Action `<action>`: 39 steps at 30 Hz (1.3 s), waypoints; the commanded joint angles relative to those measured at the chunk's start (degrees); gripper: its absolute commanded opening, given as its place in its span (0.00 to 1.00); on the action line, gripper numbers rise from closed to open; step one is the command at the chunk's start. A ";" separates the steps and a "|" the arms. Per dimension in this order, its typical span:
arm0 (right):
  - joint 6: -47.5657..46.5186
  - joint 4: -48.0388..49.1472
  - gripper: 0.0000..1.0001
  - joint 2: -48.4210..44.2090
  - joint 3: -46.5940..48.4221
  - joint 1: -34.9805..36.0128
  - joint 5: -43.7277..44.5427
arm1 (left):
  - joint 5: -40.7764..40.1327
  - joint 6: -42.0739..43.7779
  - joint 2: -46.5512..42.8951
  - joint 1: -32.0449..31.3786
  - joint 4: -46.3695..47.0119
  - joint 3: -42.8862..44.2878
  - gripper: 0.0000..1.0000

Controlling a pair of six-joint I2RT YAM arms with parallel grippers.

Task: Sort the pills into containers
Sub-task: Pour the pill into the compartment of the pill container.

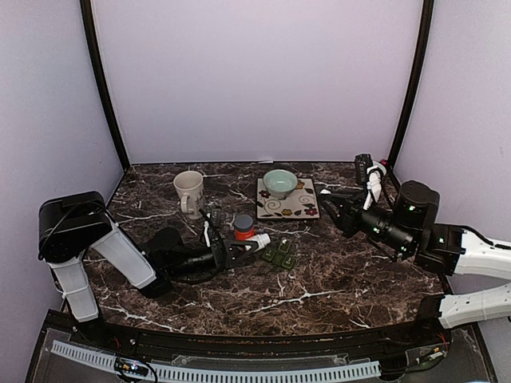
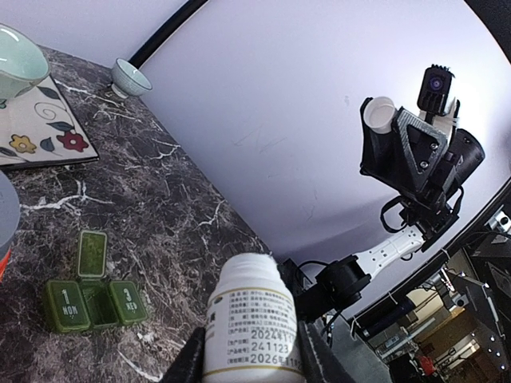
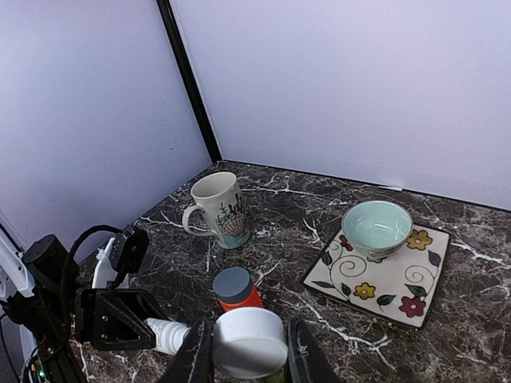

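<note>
My left gripper (image 1: 239,249) (image 2: 251,359) is shut on a white pill bottle (image 2: 251,319) (image 1: 260,239) whose mouth is uncovered. The bottle lies nearly level, its mouth just left of the containers (image 1: 279,255) (image 2: 88,302). The containers are a dark green strip on the table; the middle lid stands open and the two end lids are shut. My right gripper (image 3: 249,355) (image 1: 329,201) hangs above the table to the right, shut on the bottle's white cap (image 3: 249,341) (image 2: 380,116). No pills show in any view.
An orange bottle with a grey cap (image 1: 243,225) (image 3: 235,289) stands just behind the white bottle. A beige mug (image 1: 189,192) is at the back left. A pale green bowl (image 1: 279,183) sits on a floral plate (image 1: 302,207). A smaller bowl (image 2: 130,77) is by the back wall.
</note>
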 commanded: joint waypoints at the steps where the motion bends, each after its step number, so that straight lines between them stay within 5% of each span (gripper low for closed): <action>1: 0.80 1.99 0.00 -1.16 -1.02 -0.53 0.95 | -4.11 0.52 1.60 -1.30 2.52 -0.22 0.00; 39: 1.06 0.61 0.00 -3.82 -2.70 -3.03 -0.96 | -9.33 -1.58 11.17 -3.69 -0.95 6.21 0.00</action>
